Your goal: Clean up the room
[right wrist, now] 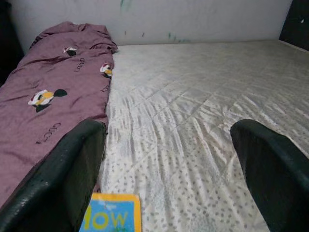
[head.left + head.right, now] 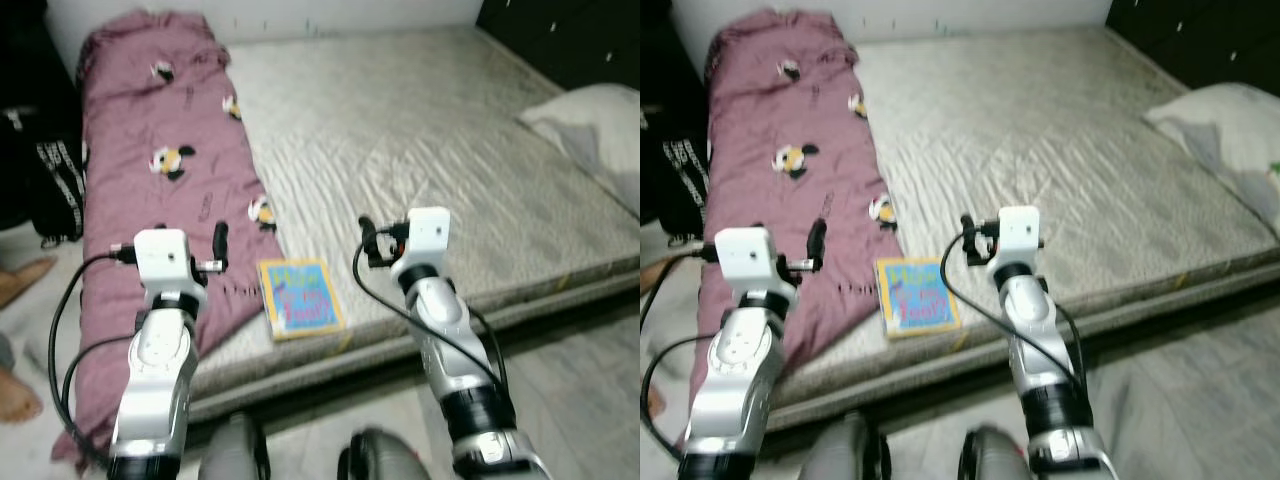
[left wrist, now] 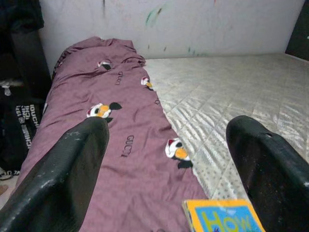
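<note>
A small picture book (image 2: 300, 297) with a yellow border and blue cover lies flat near the front edge of a bare quilted mattress (image 2: 420, 130). Beside it on the left, a rumpled purple blanket (image 2: 160, 150) with cartoon prints runs the length of the mattress. Both arms are raised over the mattress's front edge, one on each side of the book. My left gripper (image 3: 169, 125) is open above the blanket, with the book's corner (image 3: 222, 216) just below it. My right gripper (image 1: 169, 128) is open over the bare mattress, with the book (image 1: 112, 212) low on its left. Neither holds anything.
A white pillow (image 2: 590, 120) lies at the mattress's far right. A black bag (image 2: 55, 180) stands on the floor left of the blanket, with what look like a person's bare feet (image 2: 18, 285) near it. Dark furniture (image 2: 560, 35) fills the back right. Grey floor (image 2: 590, 380) lies in front.
</note>
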### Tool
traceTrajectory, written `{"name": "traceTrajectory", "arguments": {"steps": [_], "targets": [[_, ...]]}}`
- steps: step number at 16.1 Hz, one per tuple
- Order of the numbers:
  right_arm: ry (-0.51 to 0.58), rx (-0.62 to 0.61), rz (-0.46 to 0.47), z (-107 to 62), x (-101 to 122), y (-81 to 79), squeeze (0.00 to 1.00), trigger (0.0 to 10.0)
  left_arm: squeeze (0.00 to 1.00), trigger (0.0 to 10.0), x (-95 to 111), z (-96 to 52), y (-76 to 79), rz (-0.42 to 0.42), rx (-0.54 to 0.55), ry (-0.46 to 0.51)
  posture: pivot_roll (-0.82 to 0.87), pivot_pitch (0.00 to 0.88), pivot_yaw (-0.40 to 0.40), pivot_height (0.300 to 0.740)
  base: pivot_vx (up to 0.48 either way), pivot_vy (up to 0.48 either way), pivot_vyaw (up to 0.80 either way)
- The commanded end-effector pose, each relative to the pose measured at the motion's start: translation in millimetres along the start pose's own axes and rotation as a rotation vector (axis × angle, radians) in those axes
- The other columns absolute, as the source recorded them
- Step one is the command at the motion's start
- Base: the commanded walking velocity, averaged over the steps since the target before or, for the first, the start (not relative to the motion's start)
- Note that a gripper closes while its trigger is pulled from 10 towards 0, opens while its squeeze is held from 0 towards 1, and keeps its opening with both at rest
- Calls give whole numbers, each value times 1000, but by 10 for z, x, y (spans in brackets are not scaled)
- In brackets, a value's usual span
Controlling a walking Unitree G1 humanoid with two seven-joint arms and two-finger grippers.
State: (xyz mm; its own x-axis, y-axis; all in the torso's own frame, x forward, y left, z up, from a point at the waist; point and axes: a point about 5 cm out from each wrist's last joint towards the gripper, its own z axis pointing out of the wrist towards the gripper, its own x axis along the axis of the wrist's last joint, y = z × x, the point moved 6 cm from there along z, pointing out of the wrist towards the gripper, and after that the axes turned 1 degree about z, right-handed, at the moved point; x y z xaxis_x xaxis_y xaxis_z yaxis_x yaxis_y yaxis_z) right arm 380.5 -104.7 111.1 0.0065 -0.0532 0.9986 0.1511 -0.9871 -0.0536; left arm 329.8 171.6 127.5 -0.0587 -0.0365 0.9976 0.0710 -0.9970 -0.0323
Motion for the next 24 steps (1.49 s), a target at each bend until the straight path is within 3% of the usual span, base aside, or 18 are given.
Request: {"name": "traceTrajectory", "arguments": {"steps": [1, 4, 6, 13, 19, 24], "targets": [[-3, 1, -9, -10, -11, 12, 0, 10000, 0, 10000, -48, 0, -3, 8, 7, -19, -42, 81, -20, 640, 0, 0, 0], [-7, 4, -11, -2, -23, 10, 0, 10000, 0, 10000, -23, 20, 8, 12, 5, -10, -42, 79, -23, 640, 0, 0, 0], [-7, 8, -12, 7, -21, -2, 0, 10000, 0, 10000, -23, 24, -64, 23, 50, -9, -42, 79, -24, 640, 0, 0, 0], [-14, 15, -9, -3, -38, -33, 0, 10000, 0, 10000, -127, -5, -182, -33, 111, -59, -45, 102, -22, 640, 0, 0, 0], [-13, 23, -13, -6, -31, -41, 0, 10000, 0, 10000, -143, -13, -182, -44, 121, -69, -50, 112, -27, 570, 0, 0, 0], [-21, 14, -16, -28, -62, -29, 0, 10000, 0, 10000, -130, -4, -217, -58, 136, -65, -51, 113, -27, 570, 0, 0, 0]]}}
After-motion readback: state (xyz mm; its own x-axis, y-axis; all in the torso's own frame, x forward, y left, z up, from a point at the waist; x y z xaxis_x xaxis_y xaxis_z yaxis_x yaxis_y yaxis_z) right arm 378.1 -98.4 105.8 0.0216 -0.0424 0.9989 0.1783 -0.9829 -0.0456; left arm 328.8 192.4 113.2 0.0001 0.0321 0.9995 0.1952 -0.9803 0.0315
